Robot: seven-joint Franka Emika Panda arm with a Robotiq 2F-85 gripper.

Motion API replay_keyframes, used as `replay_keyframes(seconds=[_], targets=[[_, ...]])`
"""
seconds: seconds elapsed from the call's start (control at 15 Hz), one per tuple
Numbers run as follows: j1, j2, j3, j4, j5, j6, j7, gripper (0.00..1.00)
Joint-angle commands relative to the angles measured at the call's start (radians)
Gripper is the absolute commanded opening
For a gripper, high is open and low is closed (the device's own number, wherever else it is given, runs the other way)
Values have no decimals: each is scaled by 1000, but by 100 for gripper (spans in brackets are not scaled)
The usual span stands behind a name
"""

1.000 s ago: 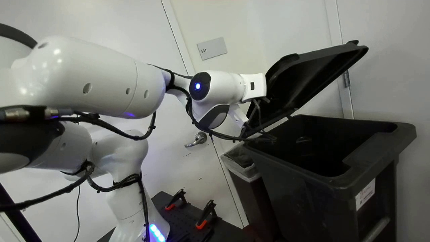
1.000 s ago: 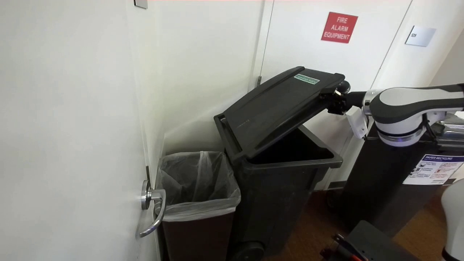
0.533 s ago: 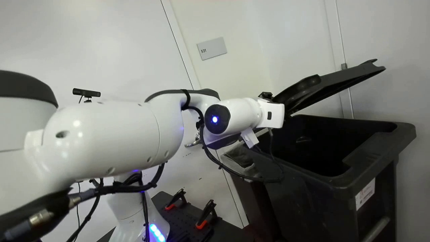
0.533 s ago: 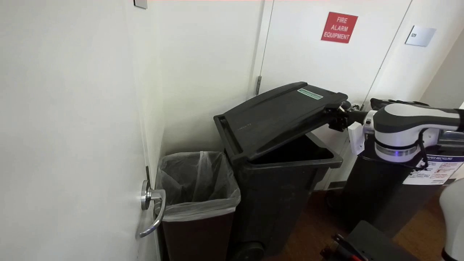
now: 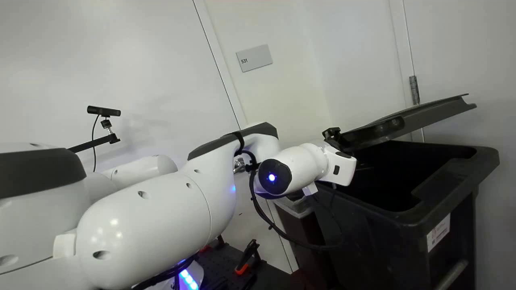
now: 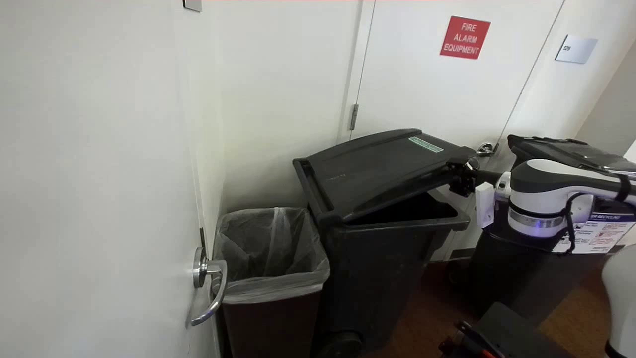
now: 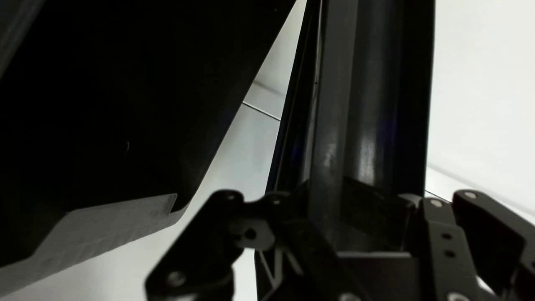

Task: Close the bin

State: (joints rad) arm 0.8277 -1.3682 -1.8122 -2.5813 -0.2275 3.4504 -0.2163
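Observation:
The bin is large, dark and boxy; its body also shows in an exterior view. Its lid, with a green-white label, is tilted partly open, with a wedge-shaped gap above the body. My gripper is at the free front edge of the lid, beside the handle-side corner; in an exterior view it is partly hidden behind the wrist. In the wrist view, the lid's rim runs down between the fingers, and the gripper appears closed on it. The picture there is dark.
A smaller brown bin with a clear liner stands right beside the bin. Another dark bin with a paper recycling sheet stands behind the arm. A door handle juts out. A black base table carries clamps. Walls are close behind the bin.
My gripper has moved downward with the lid edge, and the lid has swung lower, narrowing the gap above the bin body. The bin body has stayed in place.

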Motion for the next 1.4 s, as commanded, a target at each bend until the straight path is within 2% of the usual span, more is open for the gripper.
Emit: replay_keyframes(seconds=[0.0,0.2,0.53,0.8,0.87,1.0,1.33], targets=[[12,-4,34,42,46,28,21,2],[13,-40,24,44,37,28,11,2],[43,-8,-31,66,70,27,17,2],[28,31,33,29,68,26,18,2],[27,46,47,28,72,26,18,35],[25,77,67,26,81,26,23,41],[28,194,82,24,147,26,55,78]])
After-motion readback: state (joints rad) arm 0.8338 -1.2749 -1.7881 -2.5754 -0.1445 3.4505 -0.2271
